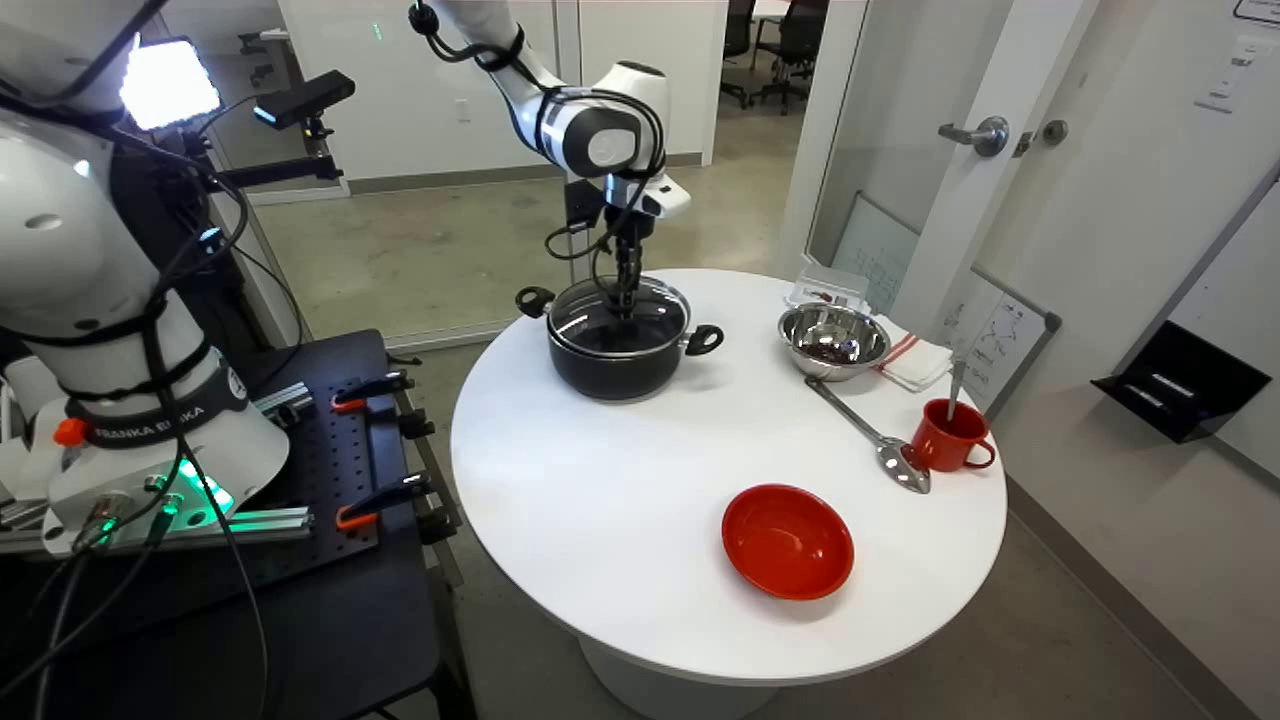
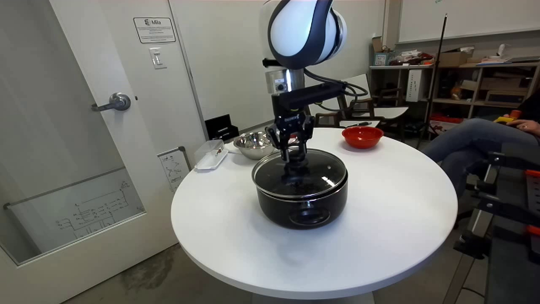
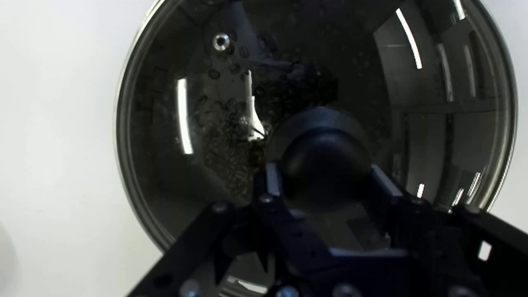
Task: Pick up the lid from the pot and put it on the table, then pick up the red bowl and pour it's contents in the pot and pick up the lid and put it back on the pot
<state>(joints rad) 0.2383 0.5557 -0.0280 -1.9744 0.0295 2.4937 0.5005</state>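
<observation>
Tool (image 3: 328, 178) w/ knob (image 3: 326, 163) gripped; lid (image 2: 306, 181) appar. on pot (image 1: 617, 375).

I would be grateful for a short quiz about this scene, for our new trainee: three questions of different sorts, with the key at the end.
1. True or false: the red bowl stands upright on the table.
2. Fill in the missing word: the gripper holds the lid by its ____.
3. Look at the wrist view. What can be seen through the lid?

Key
1. True.
2. Knob.
3. Small dark bean-like pieces.
</observation>
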